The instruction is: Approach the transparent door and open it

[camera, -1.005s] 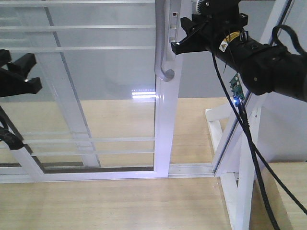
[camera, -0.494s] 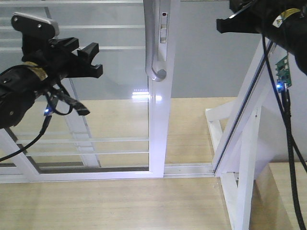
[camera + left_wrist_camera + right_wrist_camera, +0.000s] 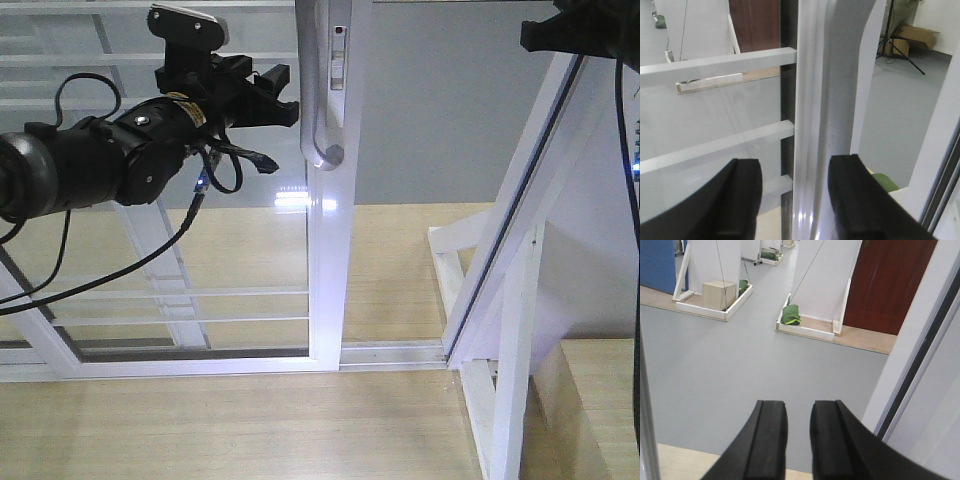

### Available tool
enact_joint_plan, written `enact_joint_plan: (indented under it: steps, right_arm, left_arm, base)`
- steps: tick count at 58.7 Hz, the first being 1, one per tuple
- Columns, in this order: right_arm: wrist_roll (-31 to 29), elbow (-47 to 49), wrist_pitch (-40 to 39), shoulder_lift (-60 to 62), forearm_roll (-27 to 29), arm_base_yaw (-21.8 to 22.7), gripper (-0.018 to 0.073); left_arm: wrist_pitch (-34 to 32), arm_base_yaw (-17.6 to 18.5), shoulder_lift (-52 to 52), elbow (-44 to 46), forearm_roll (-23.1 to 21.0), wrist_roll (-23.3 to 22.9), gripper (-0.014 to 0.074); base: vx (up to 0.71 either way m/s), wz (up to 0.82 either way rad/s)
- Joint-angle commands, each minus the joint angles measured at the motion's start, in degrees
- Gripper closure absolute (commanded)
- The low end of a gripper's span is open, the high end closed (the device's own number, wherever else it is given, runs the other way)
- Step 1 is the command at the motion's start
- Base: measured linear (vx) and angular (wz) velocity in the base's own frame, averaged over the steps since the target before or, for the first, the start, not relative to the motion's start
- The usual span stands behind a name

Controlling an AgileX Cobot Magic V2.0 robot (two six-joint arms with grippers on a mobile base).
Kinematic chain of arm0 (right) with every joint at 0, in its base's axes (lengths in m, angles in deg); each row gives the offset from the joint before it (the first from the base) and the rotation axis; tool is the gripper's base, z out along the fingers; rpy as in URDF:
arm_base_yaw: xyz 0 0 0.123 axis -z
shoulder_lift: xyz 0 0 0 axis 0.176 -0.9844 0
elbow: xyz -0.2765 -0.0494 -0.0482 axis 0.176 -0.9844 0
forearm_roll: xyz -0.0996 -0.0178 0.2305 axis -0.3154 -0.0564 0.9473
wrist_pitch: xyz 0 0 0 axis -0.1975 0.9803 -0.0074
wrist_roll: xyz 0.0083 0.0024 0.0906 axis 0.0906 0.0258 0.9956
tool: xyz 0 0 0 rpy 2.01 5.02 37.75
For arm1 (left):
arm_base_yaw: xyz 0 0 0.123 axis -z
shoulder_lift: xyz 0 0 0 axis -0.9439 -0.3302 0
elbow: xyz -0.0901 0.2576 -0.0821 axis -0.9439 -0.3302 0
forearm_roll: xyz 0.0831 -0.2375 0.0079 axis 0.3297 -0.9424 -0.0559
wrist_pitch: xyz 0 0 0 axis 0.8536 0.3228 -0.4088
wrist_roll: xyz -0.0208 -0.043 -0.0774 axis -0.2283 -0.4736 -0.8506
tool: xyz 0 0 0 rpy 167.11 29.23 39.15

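The transparent door is clear glass in a glossy white frame with thin white bars. Its curved grey handle sits on the right stile. My left gripper is open, with its tips right beside the handle. In the left wrist view the left gripper is still just short of the handle, not around it. My right gripper is at the top right corner, well clear of the door. In its own view the right gripper holds nothing, its fingers a narrow gap apart.
A second white-framed glass panel without a handle stands at the right on white braces. The floor track runs along the wooden platform. A black cable hangs at the right edge. Beyond lie grey floor, green bags and a wooden box.
The left arm swung right until its open gripper was close to the handle. The right arm drew back up and right, away from the handle. The door's stile shifted slightly left.
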Motion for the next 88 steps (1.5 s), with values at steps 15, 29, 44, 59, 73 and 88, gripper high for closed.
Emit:
enact_joint_plan:
  steps: [15, 29, 44, 59, 73, 88]
  right_arm:
    - [-3.55, 1.72, -4.9, 2.4, -0.59, 0.25, 0.0316]
    - [-4.31, 1.72, -4.9, 2.4, -0.52, 0.25, 0.0316]
    - [-4.31, 1.72, -4.9, 2.4, -0.47, 0.25, 0.0316]
    - [-4.31, 1.72, -4.9, 2.4, -0.47, 0.25, 0.0316]
    - [-4.31, 1.72, -4.9, 2.4, -0.31, 0.25, 0.0316]
    - [-4.31, 1.72, -4.9, 2.4, -0.31, 0.25, 0.0316]
  left_arm:
    - [-4.39, 1.98, -1.67, 8.06, -0.31, -2.62, 0.015]
    - [-1.33, 2.58, -4.15, 12.6, -0.31, -3.05, 0.015]
    - [1.11, 2.58, -7.22, 17.7, -0.37, -3.16, 0.015]
    - [2.54, 2.58, -8.22, 19.11, -0.43, -3.16, 0.0207]
    - [2.83, 2.39, -8.75, 19.17, -0.85, -3.17, 0.0392]
    - [5.34, 2.38, -7.9, 19.12, -0.85, -3.17, 0.0477]
  base:
    - [0.0, 0.0]
    - [0.0, 0.0]
    - [0.0, 0.0]
    - [0.0, 0.0]
    - [0.0, 0.0]
    - [0.0, 0.0]
